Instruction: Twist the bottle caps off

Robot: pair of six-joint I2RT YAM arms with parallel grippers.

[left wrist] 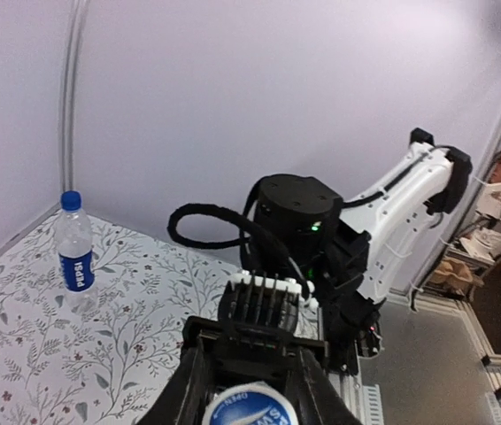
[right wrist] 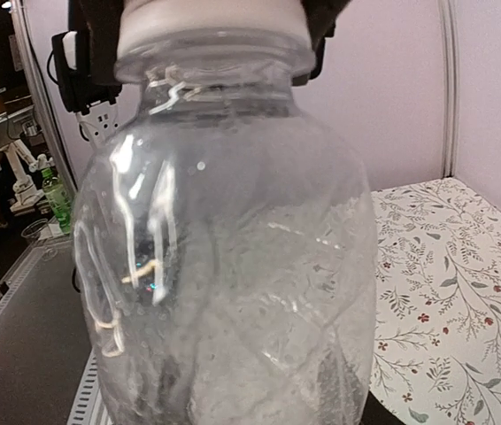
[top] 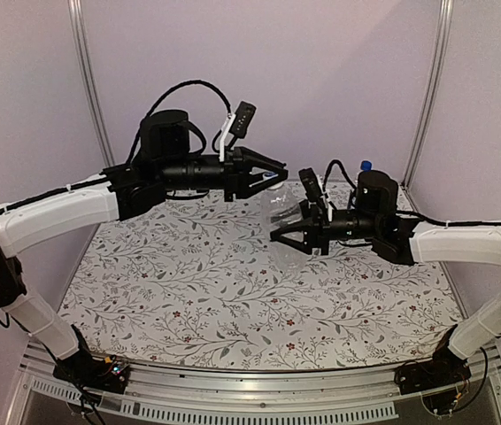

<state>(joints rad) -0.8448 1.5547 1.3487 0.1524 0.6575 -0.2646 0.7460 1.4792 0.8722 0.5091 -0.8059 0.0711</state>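
Cloth printed with grey leaves and small red flowers covered the table beyond the arm bases. Over its middle the right gripper reached in from the right and was clamped on the lower body of the plain clear plastic bottle. That grip seemed meant to brace the body so it could not spin. The bottle stood upright, long axis vertical, neck pointing up, and its ribbed wall filled the right wrist view. Whether its base touched the cloth or hung just above it could not be told from the overhead view.

Just beyond and above, the left gripper came across from the left at neck height. Its fingers were closed on the round white plastic screw cap, one dark finger on each side. The cap's flat top faced up toward the left wrist camera. With one arm bracing and the other on the cap, the pair looked set for the twist itself.

Farthest off, near the back wall at the right corner, stood the slimmer clear plastic bottle with a dark blue label. It was upright too, its small blue cap on and pointing up, well apart from both grippers. It likely waited its turn.
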